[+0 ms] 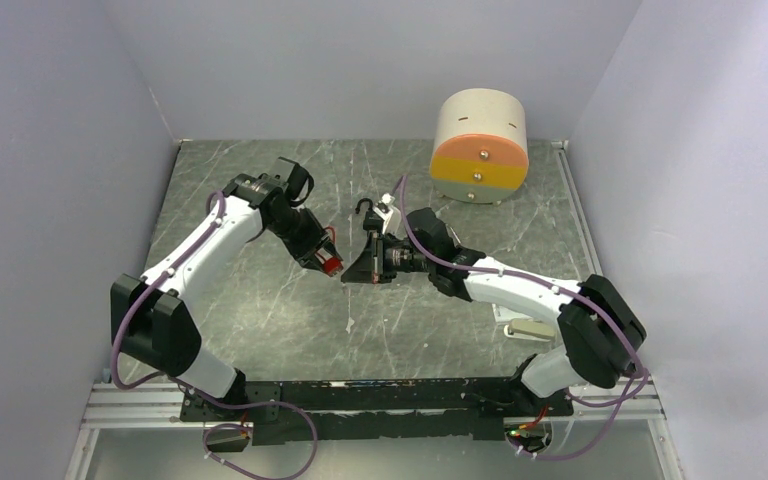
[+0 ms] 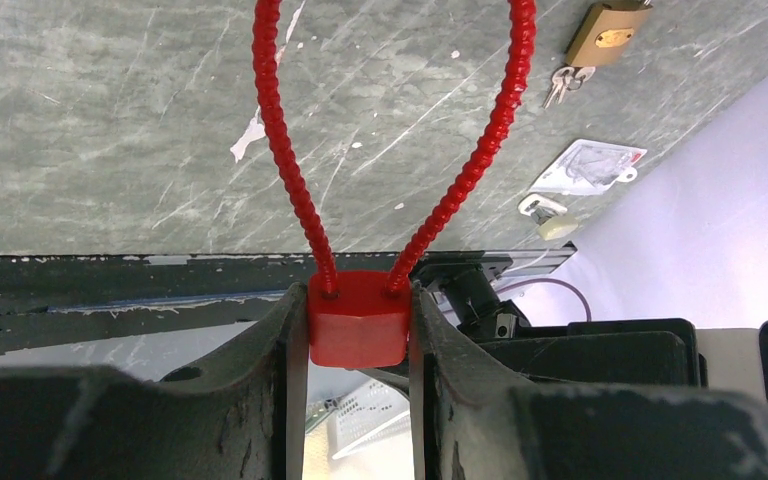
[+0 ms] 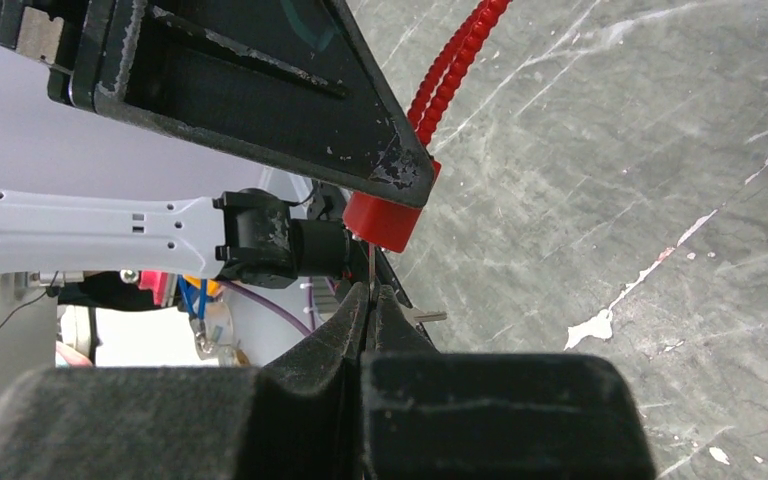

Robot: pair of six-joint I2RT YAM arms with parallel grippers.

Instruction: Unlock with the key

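A beige drum (image 1: 479,150) with an orange-and-yellow face stands far right on the grey marbled surface (image 1: 260,320), well apart from the arms. Over mid-surface, the left arm (image 1: 205,245) has its jaws clamped on the body of the red cable lock (image 2: 357,325). The right arm (image 1: 520,285) has its jaws closed on a thin key (image 3: 370,262), whose blade meets the lock's end face.
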